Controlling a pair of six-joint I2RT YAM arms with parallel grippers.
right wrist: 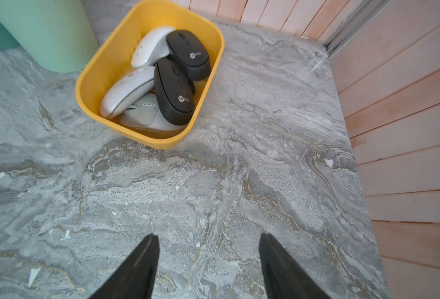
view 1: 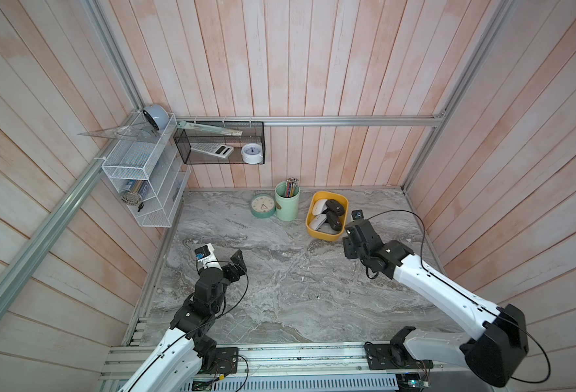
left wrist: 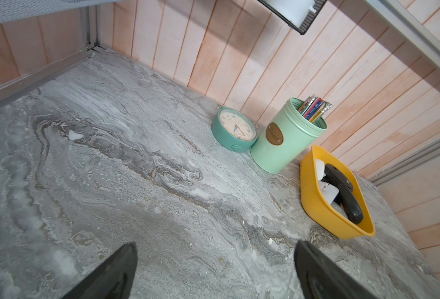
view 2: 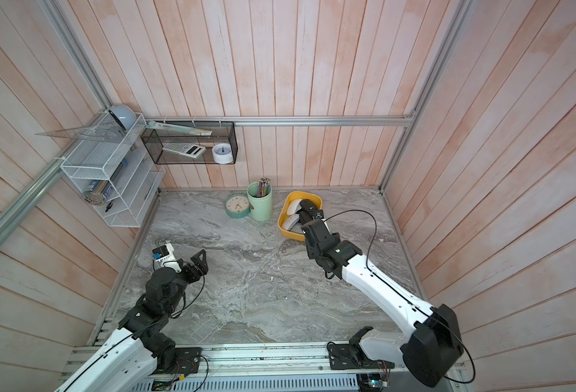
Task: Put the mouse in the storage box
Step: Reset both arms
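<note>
Right gripper has its jaws apart with nothing between them, above the bare tabletop near the short wall of the storage box. The left gripper is opened wide, also empty, and well apart from the box.

In both top views the jaws of the right gripper are hidden under its own wrist, so their gap shows only in the right wrist view. In a top view the right arm covers the near right corner of the box and some of the mice. In the left wrist view the box wall hides only the lower part of what is inside.

The right wrist view allows a count of five mice, all inside the box. Two are black, the far black mouse and the near black mouse. Two are slim and white, the far white mouse and the near white mouse. One pale grey mouse lies at the bottom, mostly covered by the others.

Their long axes run about along the long axis of the box, from the back wall toward the right gripper. Both black ones turn their logo end toward this gripper. The near black mouse is tilted against the near white mouse.

Beside the box stand one green pencil cup and one teal clock.
</note>
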